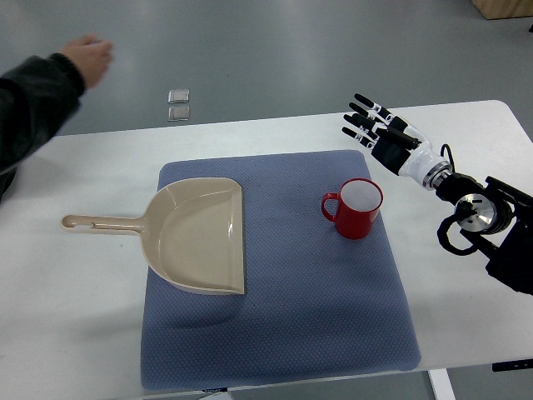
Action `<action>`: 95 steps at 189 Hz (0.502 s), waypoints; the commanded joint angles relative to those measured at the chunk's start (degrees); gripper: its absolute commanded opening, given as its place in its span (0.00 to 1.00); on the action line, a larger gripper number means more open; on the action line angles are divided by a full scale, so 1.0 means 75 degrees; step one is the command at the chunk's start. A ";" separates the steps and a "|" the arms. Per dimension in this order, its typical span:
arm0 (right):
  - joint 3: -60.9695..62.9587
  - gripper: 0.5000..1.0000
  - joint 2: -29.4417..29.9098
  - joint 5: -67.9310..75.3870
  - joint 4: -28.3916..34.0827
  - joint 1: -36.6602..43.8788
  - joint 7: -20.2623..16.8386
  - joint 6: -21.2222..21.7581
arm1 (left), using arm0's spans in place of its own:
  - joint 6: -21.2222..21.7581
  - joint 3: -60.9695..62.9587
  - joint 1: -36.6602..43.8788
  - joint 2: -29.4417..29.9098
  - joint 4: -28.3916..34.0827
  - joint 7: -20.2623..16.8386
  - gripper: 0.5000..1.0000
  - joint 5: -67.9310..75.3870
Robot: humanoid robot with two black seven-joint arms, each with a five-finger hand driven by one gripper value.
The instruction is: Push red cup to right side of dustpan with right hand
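A red cup with a white inside stands upright on the blue mat, its handle pointing left. The beige dustpan lies to the cup's left, with its handle reaching left onto the white table and its open mouth facing the cup. My right hand hovers above and to the right of the cup, over the mat's far right corner. Its fingers are spread and hold nothing. A gap separates the hand from the cup.
The white table carries the mat. A person's hand and dark sleeve reach in at the upper left, beyond the table's far edge. Two small grey squares lie on the floor past that edge.
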 commanded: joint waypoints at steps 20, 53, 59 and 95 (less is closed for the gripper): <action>0.0011 0.86 -0.0012 -0.0113 0.0000 0.0012 -0.0006 0.0023 | 0.0000 0.0000 0.0000 0.0000 0.0000 0.0000 1.00 0.0001; 0.0023 0.86 -0.0012 -0.0277 0.0011 0.0023 -0.0006 0.0175 | 0.0000 0.0000 0.0000 0.0000 0.0012 0.0000 1.00 -0.0010; 0.0011 0.86 -0.0023 -0.0312 0.0023 0.0023 -0.0006 0.0257 | 0.0000 -0.0012 0.0000 0.0000 0.0012 0.0000 1.00 -0.0010; 0.0034 0.86 -0.0527 -0.1297 0.0152 0.0012 0.0018 0.1312 | 0.0000 -0.0012 0.0000 0.0000 0.0012 0.0000 1.00 -0.0010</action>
